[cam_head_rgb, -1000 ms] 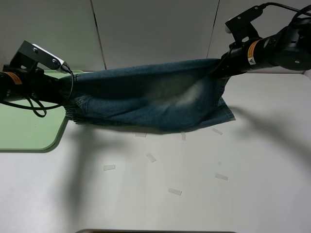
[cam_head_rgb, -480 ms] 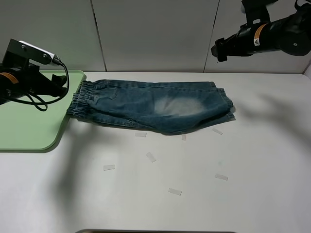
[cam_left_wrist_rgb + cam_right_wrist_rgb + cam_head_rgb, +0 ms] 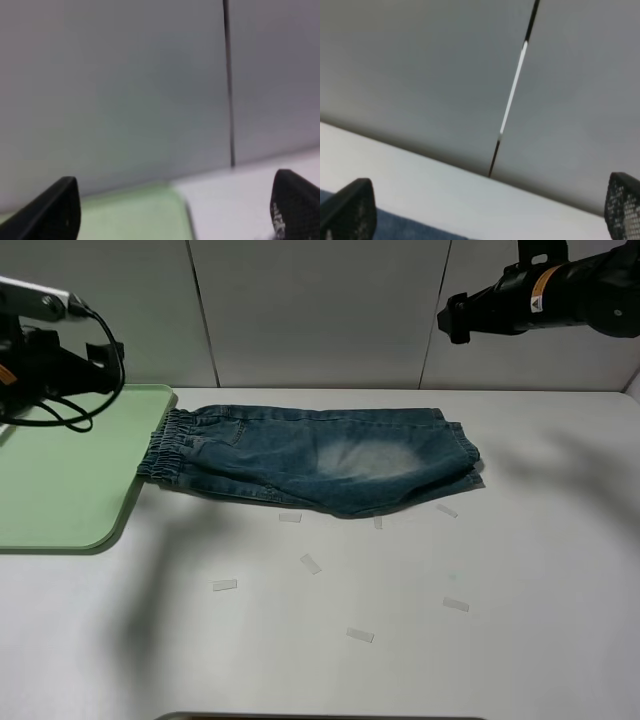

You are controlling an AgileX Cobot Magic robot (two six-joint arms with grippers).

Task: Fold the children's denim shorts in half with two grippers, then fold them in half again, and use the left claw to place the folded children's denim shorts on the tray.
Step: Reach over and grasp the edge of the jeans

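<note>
The children's denim shorts [image 3: 320, 460] lie flat and folded on the white table in the exterior high view. Their gathered waistband is at the left, at the right rim of the pale green tray [image 3: 60, 480]. My left gripper [image 3: 108, 377] hangs open and empty above the tray's far corner, up and left of the waistband. My right gripper [image 3: 455, 318] is open and empty, high above the shorts' right end. In the left wrist view the gripper [image 3: 175, 212] shows spread fingertips [image 3: 55, 210] and the tray corner [image 3: 145, 215]. The right wrist view shows the gripper [image 3: 487, 210] and a strip of denim [image 3: 410, 231].
Several small pale tape strips [image 3: 310, 563] lie on the table in front of the shorts. Grey wall panels [image 3: 320, 310] stand behind the table. A dark edge [image 3: 320, 716] shows at the table's front.
Both grippers let go of the shorts, which dropped from hanging between them to lying folded on the table. Both arms then rose and drew apart.
</note>
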